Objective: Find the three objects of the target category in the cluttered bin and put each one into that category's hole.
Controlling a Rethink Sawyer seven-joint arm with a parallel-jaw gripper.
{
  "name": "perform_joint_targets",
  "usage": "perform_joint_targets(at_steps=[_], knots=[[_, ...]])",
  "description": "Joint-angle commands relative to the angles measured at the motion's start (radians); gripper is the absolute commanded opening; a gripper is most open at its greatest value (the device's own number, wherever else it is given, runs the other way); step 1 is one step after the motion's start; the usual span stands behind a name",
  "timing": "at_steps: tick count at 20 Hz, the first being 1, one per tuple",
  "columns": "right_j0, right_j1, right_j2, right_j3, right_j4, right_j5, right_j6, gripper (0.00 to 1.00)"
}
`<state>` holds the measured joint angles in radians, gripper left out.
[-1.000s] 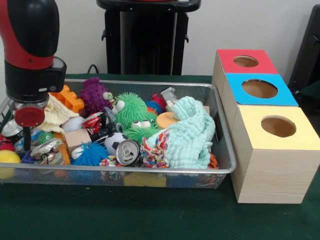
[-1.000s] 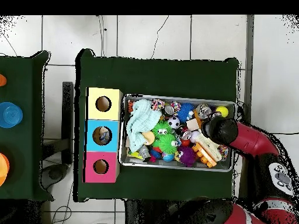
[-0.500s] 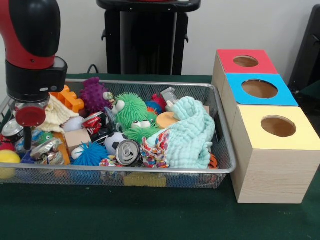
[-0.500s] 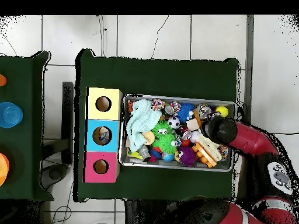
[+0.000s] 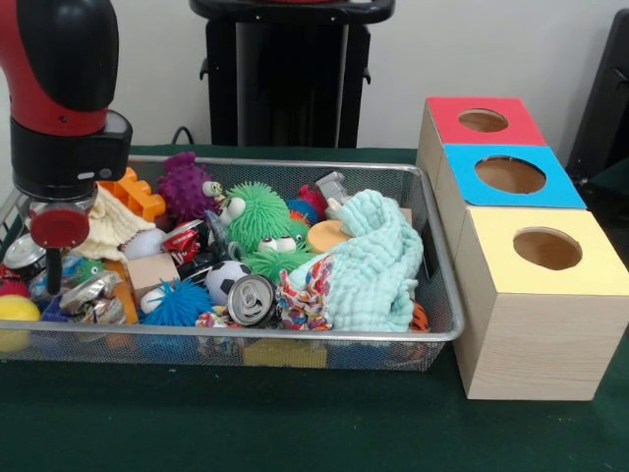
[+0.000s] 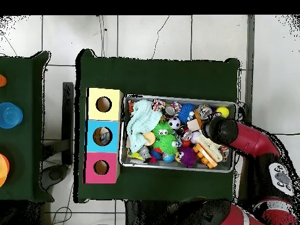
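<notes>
The wire mesh bin (image 5: 246, 336) is full of toys; it also shows in the overhead view (image 6: 176, 98). A see-through, bottle-like piece (image 5: 331, 185) pokes out behind the mint cloth near the bin's back rim. No other bottle shows clearly. My gripper (image 5: 54, 283) hangs from the red and black arm, low over the bin's left end, beside a crumpled shiny piece (image 5: 88, 293) and a silver can (image 5: 22, 254). In the overhead view the arm's head (image 6: 221, 130) hides it. The red-topped box's hole (image 5: 483, 120) is at the back right and also shows in the overhead view (image 6: 101, 167).
A mint cloth (image 5: 373, 265), green furry balls (image 5: 257, 211), a purple spiky toy (image 5: 185, 184), an orange brick (image 5: 133, 189), a small football (image 5: 228, 278) and an upturned can (image 5: 253, 298) fill the bin. Blue-topped (image 5: 511, 175) and yellow-topped (image 5: 546, 249) boxes stand nearer than the red one.
The arm has shifted only very slightly over the bin's left end. Nothing in the bin has visibly moved.
</notes>
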<state>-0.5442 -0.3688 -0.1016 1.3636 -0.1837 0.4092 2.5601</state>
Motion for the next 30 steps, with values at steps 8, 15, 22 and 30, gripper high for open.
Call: perform_joint_targets(at_steps=[8,15,22,30], knots=[[0.043,-0.040,0.078,-0.015,0.059,0.211,0.002,0.00],[0.066,-0.064,0.066,0.008,0.066,0.211,0.035,0.00],[0.077,-0.081,0.061,0.026,0.074,0.214,0.050,0.00],[0.115,-0.107,0.040,0.041,0.095,0.240,0.078,0.00]])
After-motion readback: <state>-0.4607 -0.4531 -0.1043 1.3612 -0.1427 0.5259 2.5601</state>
